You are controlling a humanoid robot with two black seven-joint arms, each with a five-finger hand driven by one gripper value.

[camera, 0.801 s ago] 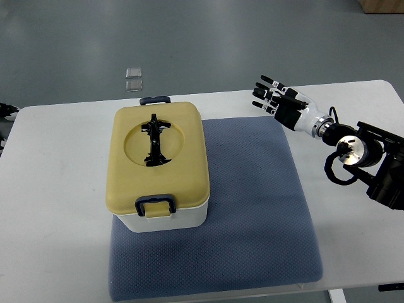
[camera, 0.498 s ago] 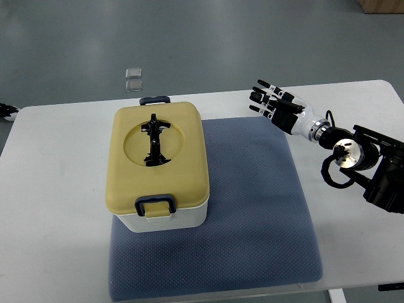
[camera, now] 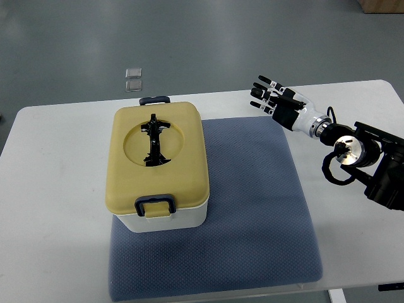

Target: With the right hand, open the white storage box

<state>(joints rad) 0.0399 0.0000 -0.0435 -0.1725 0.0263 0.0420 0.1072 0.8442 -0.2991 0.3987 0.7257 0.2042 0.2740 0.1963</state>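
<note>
**Box shut, right hand apart**

On the mat's (camera: 252, 208) left half sits the box (camera: 161, 214), its yellow lid (camera: 183, 158) down; a black handle (camera: 153, 140) lies folded in the lid's recess, detail hard to read. The right hand (camera: 276, 101) hovers over the table's (camera: 57, 189) far edge, fingers (camera: 260, 93) spread, holding nothing, well apart from the box. The forearm is cut off at the right edge.

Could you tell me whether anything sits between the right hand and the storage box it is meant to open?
Nothing visible does. The right hand hovers open, up and to the right of the white storage box, and only bare blue mat and table lie between them.
</note>
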